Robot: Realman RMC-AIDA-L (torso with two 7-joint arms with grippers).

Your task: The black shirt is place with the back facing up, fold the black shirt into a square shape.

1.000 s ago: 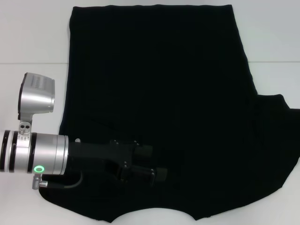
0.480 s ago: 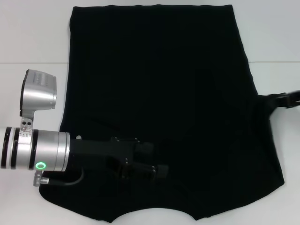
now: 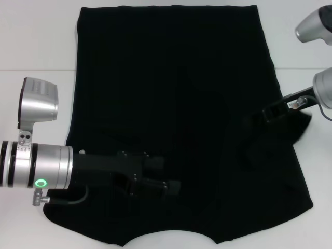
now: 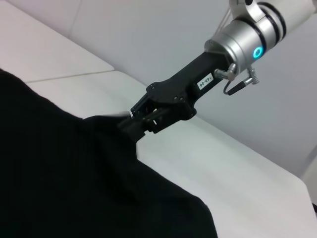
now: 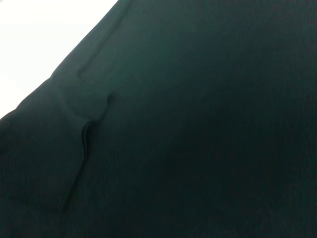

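We see the black shirt (image 3: 171,104) spread flat on a white table (image 3: 36,41). Our right gripper (image 4: 132,125) is clenched on the shirt's right sleeve, lifting it inward. Our left gripper (image 3: 174,189) rests low on the fabric; its jaws are open.

Only marking visible: a small white label (image 4: 206,81) on the black neck of the right gripper (image 4: 130,120), seen in left wrist view. Chars too small to read reliably. No lettering visible on the black shirt (image 3: 171,104).
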